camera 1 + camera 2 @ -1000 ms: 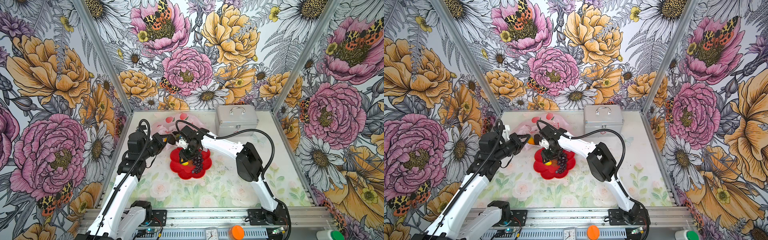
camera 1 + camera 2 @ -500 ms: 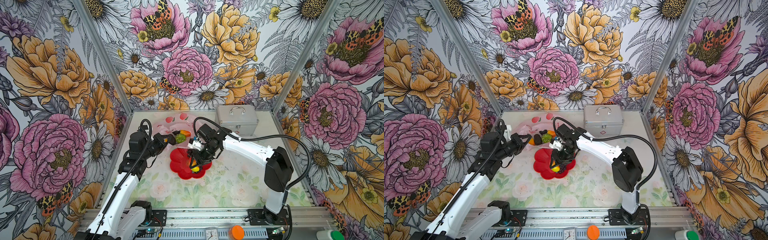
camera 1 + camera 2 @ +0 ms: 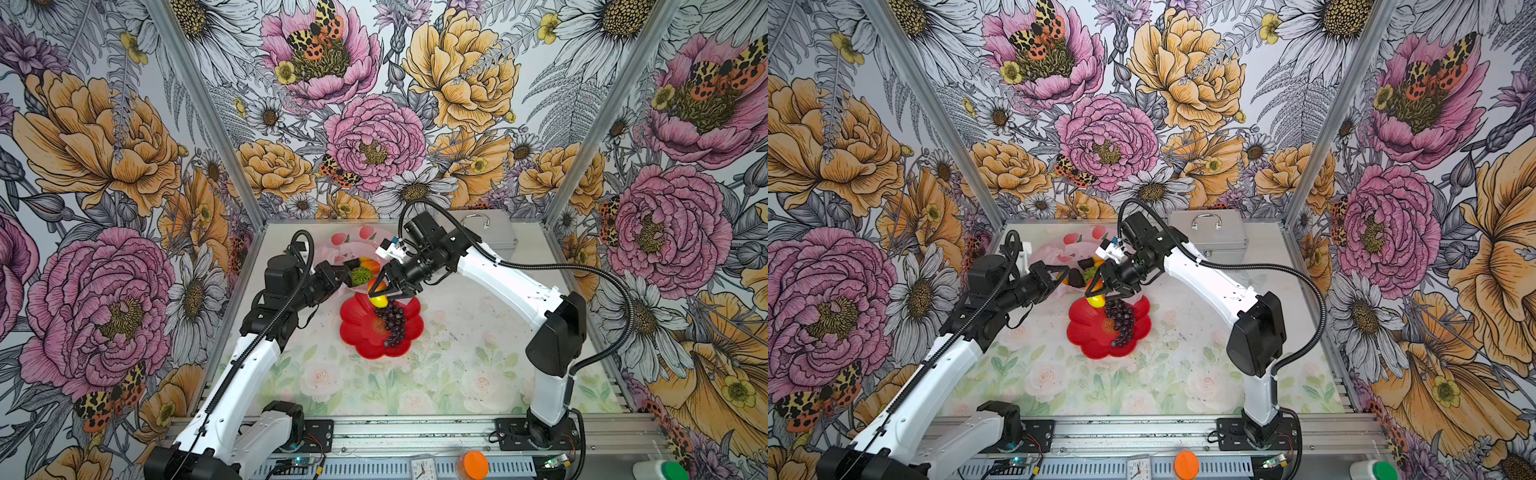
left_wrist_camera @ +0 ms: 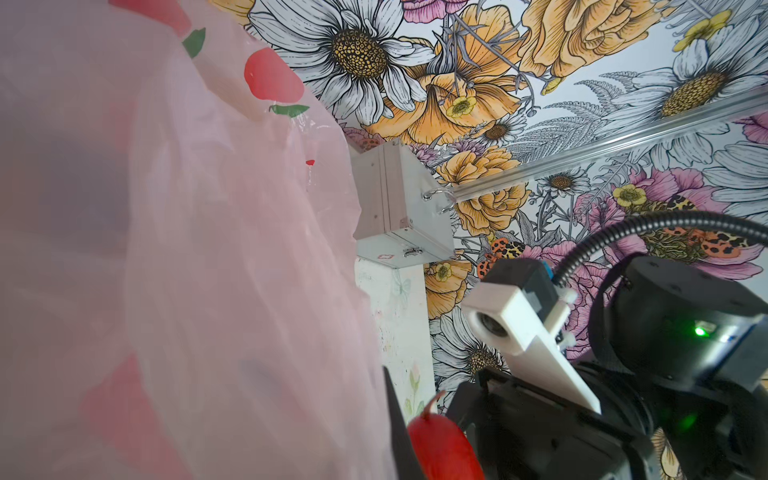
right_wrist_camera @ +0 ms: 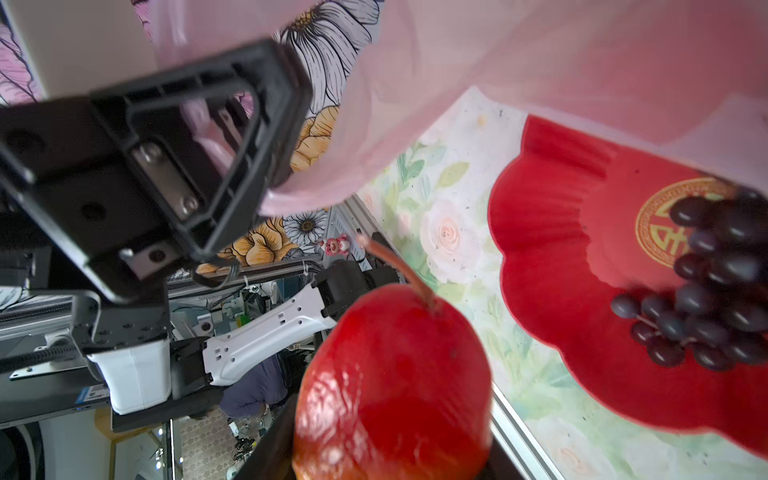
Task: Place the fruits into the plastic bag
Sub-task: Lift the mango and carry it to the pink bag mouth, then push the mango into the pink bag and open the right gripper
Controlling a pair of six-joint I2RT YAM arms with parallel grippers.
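Red-yellow fruit (image 5: 395, 374) lies stem-first along the clamping right gripper (image 3: 380, 291); left gripper (image 3: 341, 275) pinches the plastic bag (image 3: 347, 251).

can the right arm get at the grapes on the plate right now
Probably not yet: the right gripper is shut on a red-yellow fruit. The grape bunch lies uncovered on the red plate, so the way looks free once that fruit goes.

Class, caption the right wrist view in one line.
Right claw grips red fruit; left claw pinches bag; grapes on plate.

Red plate (image 3: 358, 329), silver case (image 3: 500, 235)
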